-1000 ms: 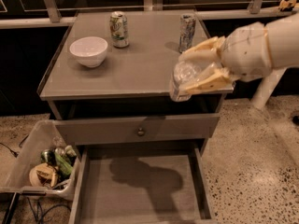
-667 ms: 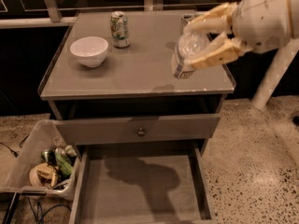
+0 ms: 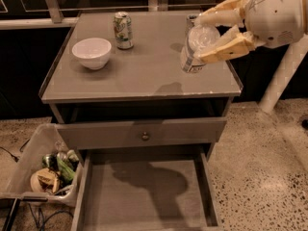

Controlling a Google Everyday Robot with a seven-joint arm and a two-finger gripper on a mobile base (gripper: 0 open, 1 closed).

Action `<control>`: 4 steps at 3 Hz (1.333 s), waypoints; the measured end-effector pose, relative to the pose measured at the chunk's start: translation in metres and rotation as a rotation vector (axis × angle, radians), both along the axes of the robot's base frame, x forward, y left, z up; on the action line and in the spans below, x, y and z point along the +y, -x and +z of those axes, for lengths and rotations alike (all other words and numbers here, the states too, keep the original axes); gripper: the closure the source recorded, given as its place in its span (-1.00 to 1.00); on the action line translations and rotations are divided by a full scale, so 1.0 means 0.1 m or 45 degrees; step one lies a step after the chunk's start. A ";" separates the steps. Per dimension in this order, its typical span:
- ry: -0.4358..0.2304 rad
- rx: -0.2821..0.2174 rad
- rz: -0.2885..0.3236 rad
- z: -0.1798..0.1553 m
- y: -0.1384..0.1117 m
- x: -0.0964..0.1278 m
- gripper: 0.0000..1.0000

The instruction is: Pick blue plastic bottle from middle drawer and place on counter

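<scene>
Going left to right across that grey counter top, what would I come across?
A white bowl → green drink can → blue plastic bottle, held in the tool over the right side of the counter.

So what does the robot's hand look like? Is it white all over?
Not quite. The gripper, at the top right above the counter, has two chunky, pale tan fingers with flat sides. Behind them the arm is a big, smooth, rounded white shell. No cables show.
</scene>
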State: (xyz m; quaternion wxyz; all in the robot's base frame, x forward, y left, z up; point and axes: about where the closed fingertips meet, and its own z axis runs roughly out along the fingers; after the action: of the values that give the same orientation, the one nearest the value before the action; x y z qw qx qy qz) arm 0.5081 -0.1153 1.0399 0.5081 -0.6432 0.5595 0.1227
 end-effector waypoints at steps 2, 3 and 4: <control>-0.167 -0.144 0.083 0.01 -0.45 0.26 1.00; -0.312 -0.123 0.065 -0.14 -0.63 0.28 1.00; -0.418 0.008 -0.007 -0.49 -0.66 0.18 1.00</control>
State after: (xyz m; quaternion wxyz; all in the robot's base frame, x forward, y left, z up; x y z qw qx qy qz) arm 0.5742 -0.0971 0.9912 0.6051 -0.5496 0.5353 0.2129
